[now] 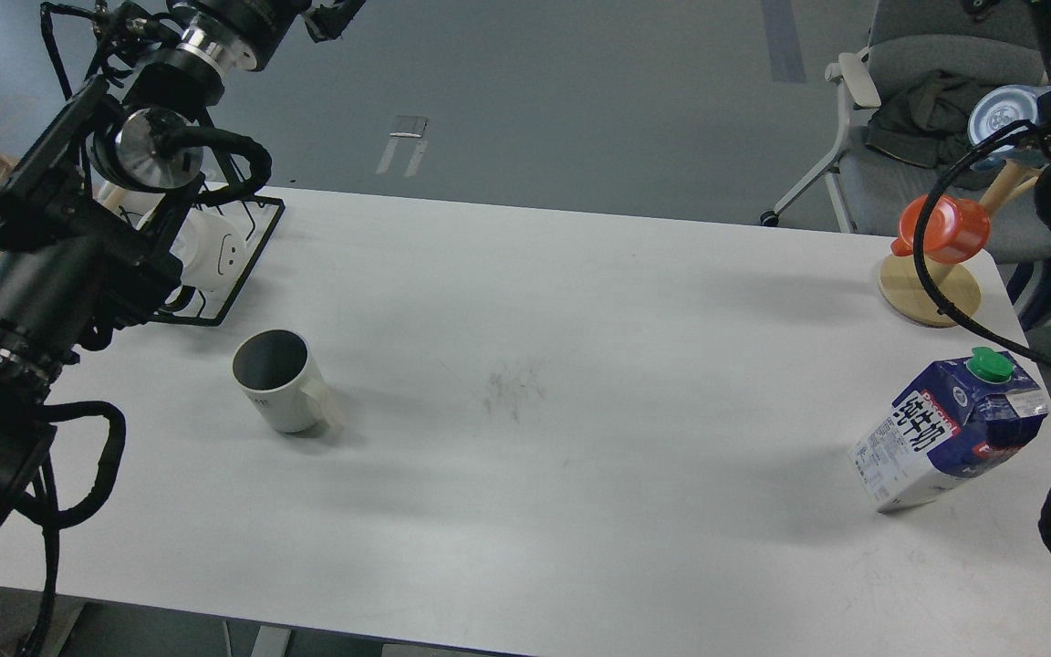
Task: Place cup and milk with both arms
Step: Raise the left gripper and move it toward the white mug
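Observation:
The cup [279, 381], an off-white mug with a dark grey inside, stands upright on the left part of the white table [580, 365], its handle pointing right. The milk [950, 429], a navy and white carton with a green cap, stands near the table's right edge. My left arm rises from the lower left to the top edge, far above and behind the cup. Only a dark tip of its gripper [329, 14] shows there, so its fingers cannot be told apart. My right arm shows at the top right edge, and its gripper is out of view.
A black wire rack [247, 242] with a glossy white mug [206, 254] stands at the table's back left, partly behind my left arm. A wooden mug stand [931, 287] with an orange mug [943, 228] stands at the back right. A grey chair [909, 119] is behind the table.

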Controlling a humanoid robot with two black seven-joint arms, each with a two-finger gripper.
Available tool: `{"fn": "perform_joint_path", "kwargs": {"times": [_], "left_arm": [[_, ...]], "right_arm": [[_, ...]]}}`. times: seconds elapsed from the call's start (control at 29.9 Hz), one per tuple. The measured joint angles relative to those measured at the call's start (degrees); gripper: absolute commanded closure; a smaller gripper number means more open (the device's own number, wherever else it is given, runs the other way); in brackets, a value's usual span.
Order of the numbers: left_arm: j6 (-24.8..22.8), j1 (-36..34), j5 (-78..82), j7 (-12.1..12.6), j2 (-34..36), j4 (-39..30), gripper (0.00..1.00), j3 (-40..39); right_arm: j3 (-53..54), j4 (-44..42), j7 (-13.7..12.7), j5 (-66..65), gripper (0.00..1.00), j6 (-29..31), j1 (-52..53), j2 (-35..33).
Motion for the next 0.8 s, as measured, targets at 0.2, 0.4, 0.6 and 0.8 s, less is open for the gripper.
{"fn": "perform_joint_path", "kwargs": {"times": [0.2, 0.4, 0.6, 0.8], "left_arm": [[1.6, 4.0, -0.1, -0.4, 1.5, -4.6, 0.02, -0.3], [2.3, 9.6, 0.9, -1.0, 8.2, -11.9, 0.02, 1.2], [0.4, 18.4, 1.0, -0.7, 21.3, -25.9, 0.02, 3.1], [-1.1, 25.6, 3.2, -1.2, 30.9, -35.7, 0.02, 3.2]], "right_arm": [[0.0, 0.2, 0.0, 0.0, 0.00, 0.0, 0.0, -0.2], [0.1, 0.2, 0.0, 0.0, 0.00, 0.0, -0.2, -0.3], [0.4, 0.7, 0.0, 0.1, 0.00, 0.0, -1.1, -0.7], [1.5, 0.8, 0.0, 0.2, 0.00, 0.0, -1.8, -0.5]]}}
